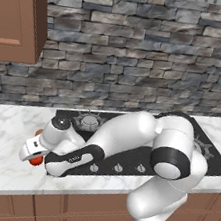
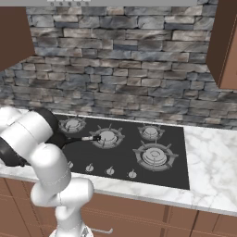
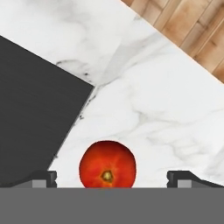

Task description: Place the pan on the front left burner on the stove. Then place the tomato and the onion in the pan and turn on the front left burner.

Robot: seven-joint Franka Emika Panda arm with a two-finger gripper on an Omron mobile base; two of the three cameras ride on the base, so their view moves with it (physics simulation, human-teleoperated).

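- Fingers (image 3: 112, 179) spread wide, empty, at the hand view's bottom edge.
- Tomato (image 3: 107, 164) sits right between them, on the marble surface (image 3: 153, 100) beside the stove (image 3: 30, 109).

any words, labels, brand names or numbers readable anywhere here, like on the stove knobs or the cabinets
None: no readable text in any view.
Knobs on the stove: plain silver, any marks too small to tell.
Cabinets: plain wood, no label.
Tomato on the counter between the open gripper tips: no sticker.
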